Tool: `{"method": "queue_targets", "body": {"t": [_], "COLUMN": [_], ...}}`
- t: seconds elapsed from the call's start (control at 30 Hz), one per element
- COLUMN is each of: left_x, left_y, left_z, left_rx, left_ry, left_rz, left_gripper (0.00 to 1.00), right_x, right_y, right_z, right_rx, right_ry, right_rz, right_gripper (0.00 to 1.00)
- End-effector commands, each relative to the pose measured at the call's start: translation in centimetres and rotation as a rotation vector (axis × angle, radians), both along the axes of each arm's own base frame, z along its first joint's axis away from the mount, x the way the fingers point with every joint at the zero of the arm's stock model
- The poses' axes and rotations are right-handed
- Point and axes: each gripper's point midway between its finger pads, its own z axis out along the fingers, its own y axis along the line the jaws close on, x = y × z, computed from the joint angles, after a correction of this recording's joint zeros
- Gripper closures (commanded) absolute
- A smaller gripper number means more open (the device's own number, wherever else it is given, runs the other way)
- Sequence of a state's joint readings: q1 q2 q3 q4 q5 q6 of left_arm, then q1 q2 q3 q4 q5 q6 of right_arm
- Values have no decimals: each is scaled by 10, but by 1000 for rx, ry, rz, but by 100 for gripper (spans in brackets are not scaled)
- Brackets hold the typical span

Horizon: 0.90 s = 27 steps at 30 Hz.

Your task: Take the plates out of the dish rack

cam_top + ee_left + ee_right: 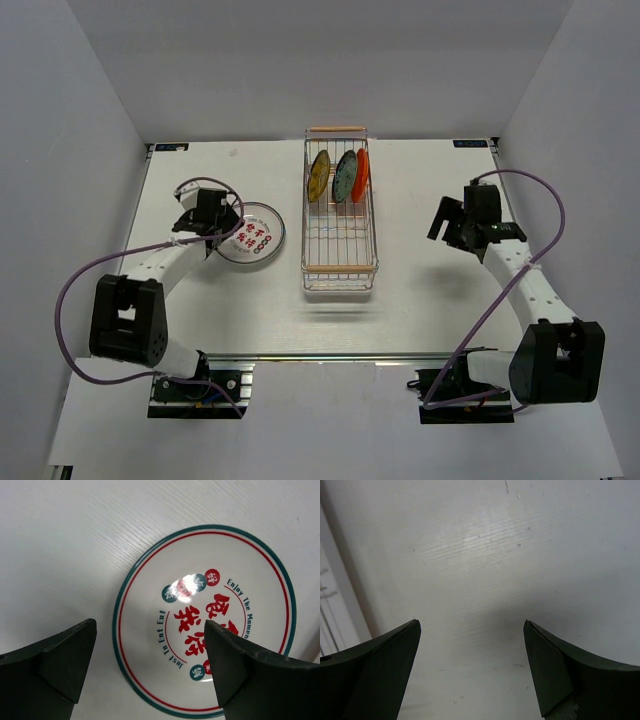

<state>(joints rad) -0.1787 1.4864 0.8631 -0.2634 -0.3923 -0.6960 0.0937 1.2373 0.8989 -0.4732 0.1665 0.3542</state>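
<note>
My left fingers (50, 665) and right fingers (570, 675): spread wide, holding nothing. Three plates (344, 176) stand on edge at dish rack (340, 255) far end, roughly midway between both.

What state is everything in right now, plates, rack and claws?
Dish rack: holds three plates
White plate with red marks: flat on table
Yellow plate: upright in rack
Teal plate: upright in rack
Orange-red plate: upright in rack
Left gripper: open
Right gripper: open
</note>
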Motion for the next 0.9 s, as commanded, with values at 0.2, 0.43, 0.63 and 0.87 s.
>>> {"method": "queue_targets", "body": {"t": [0.2,0.43,0.63,0.87], "left_x": [-21,-45,-62,-63], "left_y": [27,14,18,15], "left_z": [112,122,132,126], "left_rx": [140,56,29,-3], "left_ry": [-136,-251,-294,-264], "left_rz": [45,-41,-11,7], "left_gripper": [2,2,2,2], "right_x": [44,76,105,169], "right_y": [57,134,220,270], "right_z": [126,166,173,139], "right_rx": [128,148,116,27], "right_ry": [-304,-334,-321,-301], "right_rz": [252,457,597,444], "right_gripper": [11,11,11,11]}}
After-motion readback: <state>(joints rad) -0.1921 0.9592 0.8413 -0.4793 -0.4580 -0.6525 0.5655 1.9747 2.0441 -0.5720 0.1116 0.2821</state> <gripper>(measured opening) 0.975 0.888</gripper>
